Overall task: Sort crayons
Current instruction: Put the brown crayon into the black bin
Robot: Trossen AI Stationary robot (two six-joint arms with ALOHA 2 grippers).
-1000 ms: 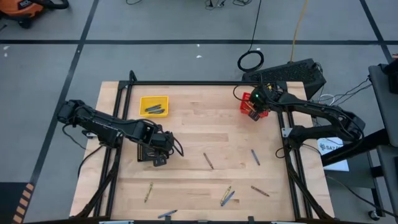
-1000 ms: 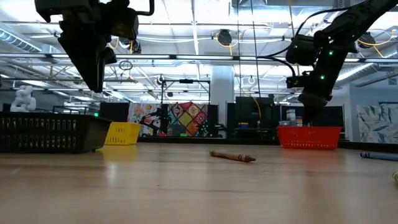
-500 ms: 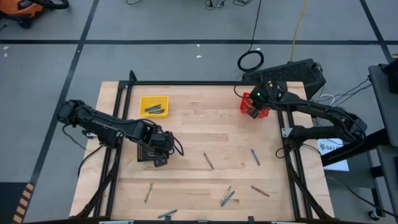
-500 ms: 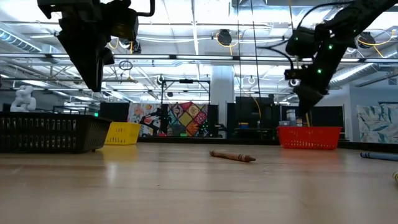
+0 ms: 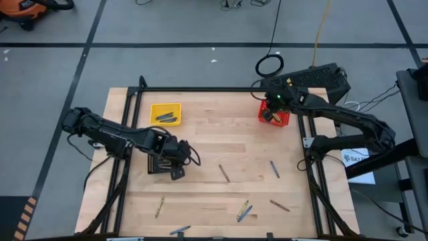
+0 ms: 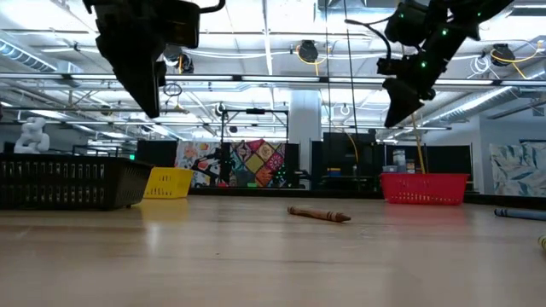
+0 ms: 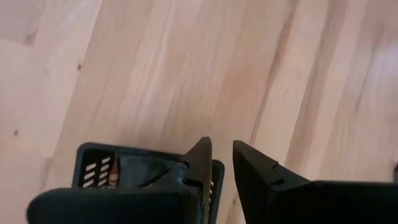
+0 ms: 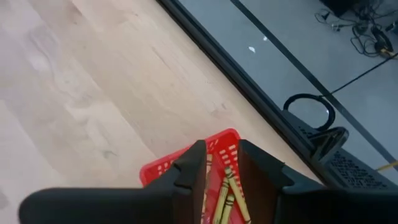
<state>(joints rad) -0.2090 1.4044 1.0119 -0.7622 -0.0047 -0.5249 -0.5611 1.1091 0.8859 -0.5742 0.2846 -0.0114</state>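
Both grippers need your eye: the right gripper hangs above the red basket in the upper right of the high view, its fingers spread a little with nothing between them, and yellow-green crayons lie in that basket beneath it. Your left gripper sits left of centre over the near edge of the black basket, its fingers slightly apart and likewise empty. Loose crayons are scattered over the lower half of the table: a brown one near centre, a blue one to its right, a brown one at lower right, a mixed pair at bottom centre, a yellow-green one at lower left, a blue one at the bottom edge. The yellow basket in the upper left holds a few dark sticks. I judge these crayons light, stiff and round (so they may roll or slide on bare wood), and waxy enough to slip or snap under a hard squeeze. Take each one at its middle, jaws square across its length, with gentle pressure. Where two lie touching, expect the neighbour to be nudged.
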